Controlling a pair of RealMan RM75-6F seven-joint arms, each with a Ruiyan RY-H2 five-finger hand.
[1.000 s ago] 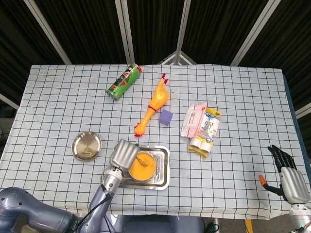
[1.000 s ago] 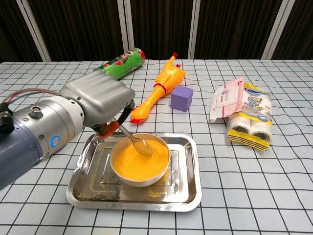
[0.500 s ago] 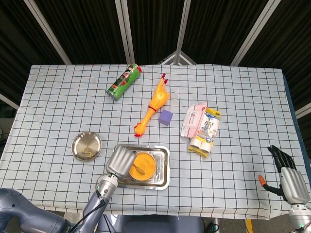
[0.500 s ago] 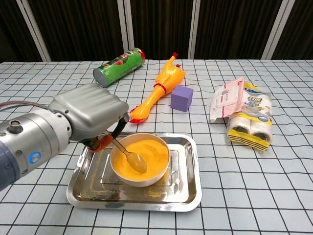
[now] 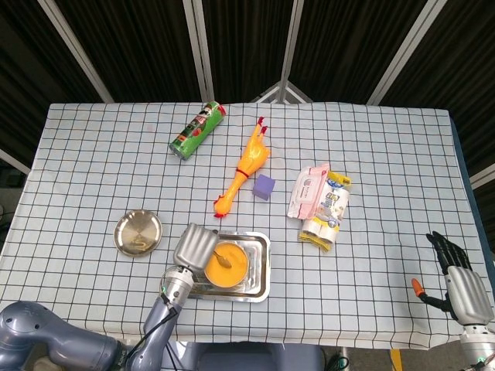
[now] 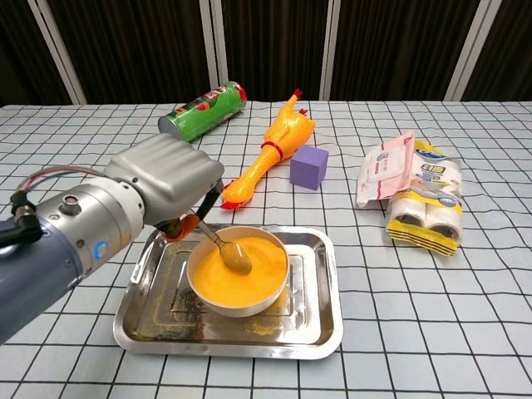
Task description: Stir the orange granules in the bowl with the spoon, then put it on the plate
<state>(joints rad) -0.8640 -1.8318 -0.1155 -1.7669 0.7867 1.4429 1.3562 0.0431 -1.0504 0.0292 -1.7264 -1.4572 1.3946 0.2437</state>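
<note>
Left hand (image 5: 195, 246) holding spoon (image 5: 222, 256) in bowl (image 5: 227, 267) of orange granules (image 5: 232, 269), plate (image 5: 138, 233) just left

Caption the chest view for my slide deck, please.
Left hand holds the spoon in the bowl of orange granules on a metal tray.

A metal spoon (image 6: 229, 252) dips tilted into the orange granules (image 6: 241, 270) filling the bowl (image 6: 237, 303); round plate (image 5: 138, 233) apparently bare.
</note>
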